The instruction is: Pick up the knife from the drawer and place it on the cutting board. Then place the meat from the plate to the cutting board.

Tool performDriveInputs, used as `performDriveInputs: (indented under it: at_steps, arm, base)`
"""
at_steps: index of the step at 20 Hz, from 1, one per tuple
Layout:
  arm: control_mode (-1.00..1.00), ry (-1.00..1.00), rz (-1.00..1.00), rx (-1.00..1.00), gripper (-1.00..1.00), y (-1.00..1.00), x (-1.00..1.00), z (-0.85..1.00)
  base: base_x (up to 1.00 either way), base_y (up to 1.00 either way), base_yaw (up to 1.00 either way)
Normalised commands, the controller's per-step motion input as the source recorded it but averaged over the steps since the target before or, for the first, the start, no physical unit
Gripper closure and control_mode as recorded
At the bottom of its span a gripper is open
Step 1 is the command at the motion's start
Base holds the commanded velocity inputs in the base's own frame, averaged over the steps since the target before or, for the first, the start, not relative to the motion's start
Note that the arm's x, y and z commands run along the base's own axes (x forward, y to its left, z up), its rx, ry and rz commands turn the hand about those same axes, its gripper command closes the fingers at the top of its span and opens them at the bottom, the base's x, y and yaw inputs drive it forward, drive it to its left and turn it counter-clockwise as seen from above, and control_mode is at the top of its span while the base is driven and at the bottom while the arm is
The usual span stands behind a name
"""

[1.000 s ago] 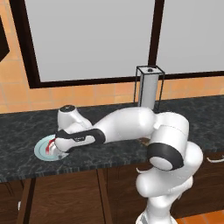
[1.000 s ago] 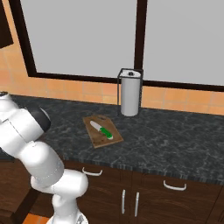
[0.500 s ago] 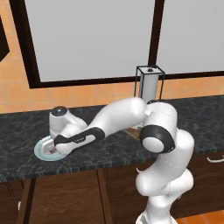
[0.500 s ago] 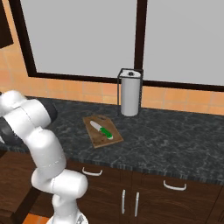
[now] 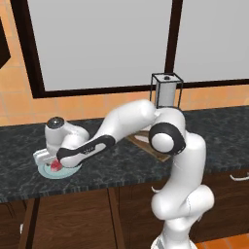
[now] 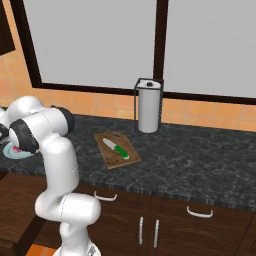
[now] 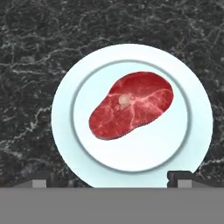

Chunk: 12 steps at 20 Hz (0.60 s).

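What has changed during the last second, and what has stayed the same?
The arm swung further left along the counter, and its gripper now hangs over the plate, fingers apart above its edge, short of the meat, nothing grasped. The meat stayed on the plate. The knife stayed on the cutting board, and the paper towel holder did not move.

A dark marbled counter (image 6: 200, 155) is running left to right over dark brown cabinets (image 6: 170, 225) with silver handles. Behind it, an orange tiled wall (image 6: 200, 110) is carrying a wide, dark-framed window (image 6: 100, 45). A paper towel holder (image 6: 148, 105) is standing at the far edge of the counter.
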Motion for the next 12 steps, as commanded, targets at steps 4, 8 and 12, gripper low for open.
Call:
performDriveInputs:
  at_steps: [4, 8, 12]
  arm:
    - [-1.0, 0.12, -0.09, 0.0, -1.0, 0.01, 0.27, -0.16]
    - [-1.0, 0.11, -0.1, 0.0, -1.0, 0.0, 0.37, -0.34]
    - [-1.0, 0.09, -0.08, 0.0, -1.0, 0.0, 0.25, -0.22]
  base:
    - [0.0, 0.0, 0.0]
    - [0.0, 0.0, 0.0]
    - [0.0, 0.0, 0.0]
